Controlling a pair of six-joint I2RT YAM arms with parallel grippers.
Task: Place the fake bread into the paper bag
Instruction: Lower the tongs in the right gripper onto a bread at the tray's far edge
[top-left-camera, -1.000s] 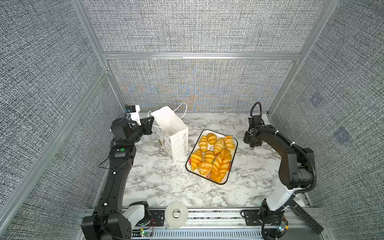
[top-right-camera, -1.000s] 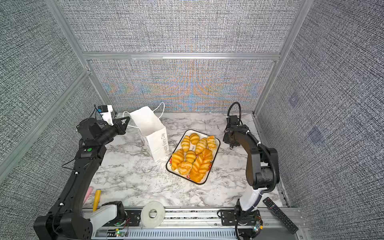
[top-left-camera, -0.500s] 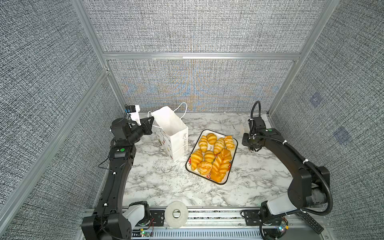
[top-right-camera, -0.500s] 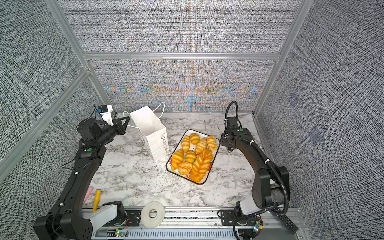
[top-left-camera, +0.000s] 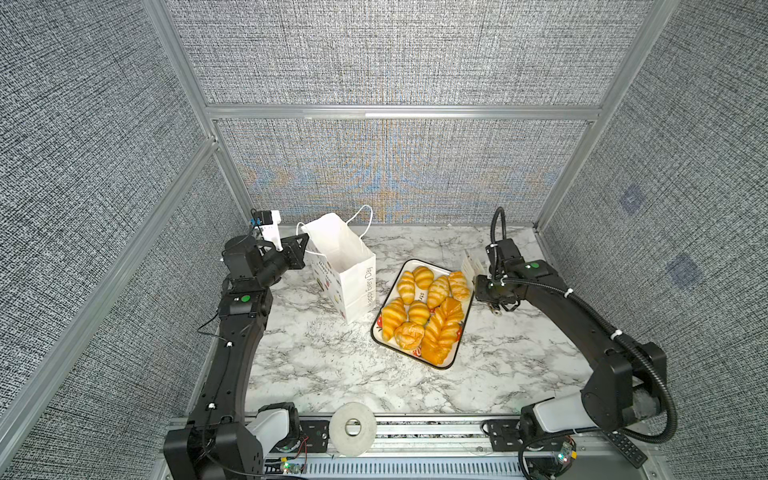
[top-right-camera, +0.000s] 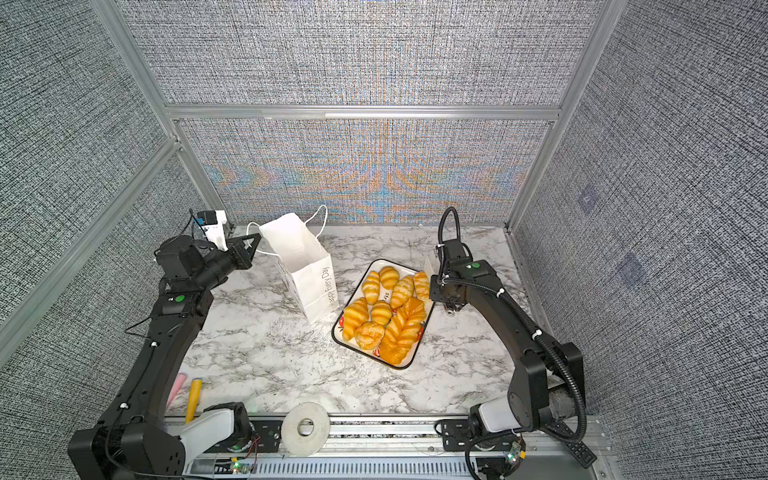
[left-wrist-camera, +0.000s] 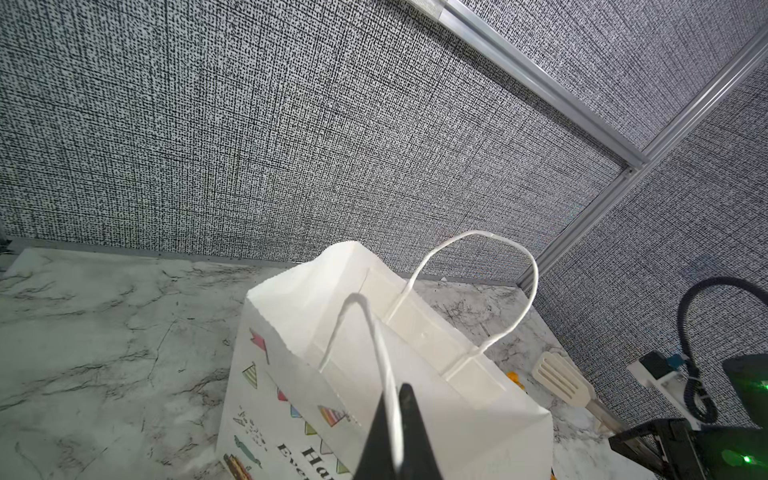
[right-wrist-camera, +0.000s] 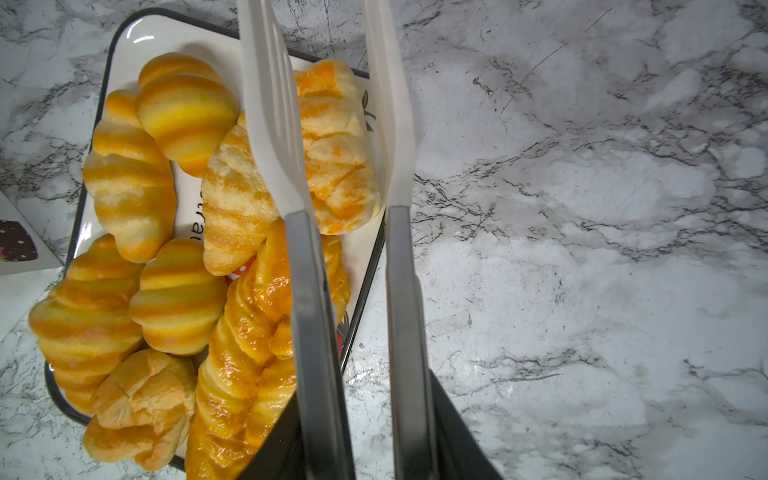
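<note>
While glossy golden fake bread (top-left-camera: 419, 312) fills tray (right-wrist-camera: 137, 35), left end effector (left-wrist-camera: 395, 401) pinching paper bag (top-left-camera: 353, 286) cord (left-wrist-camera: 388, 374), right end effector (right-wrist-camera: 368, 449) clasping tongs (right-wrist-camera: 270, 124)

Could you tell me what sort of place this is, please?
Probably a robot test booth: grey panel walls in metal framing, and a left arm and right arm mounted at a marble-look table.

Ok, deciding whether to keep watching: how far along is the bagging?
Done: left claw pinches the cord handle, paper bag upright and open. In hand: right claw holds tongs straddling a pastry at the tray's edge, not lifted. Left: all the fake bread; none shows in the bag.
</note>
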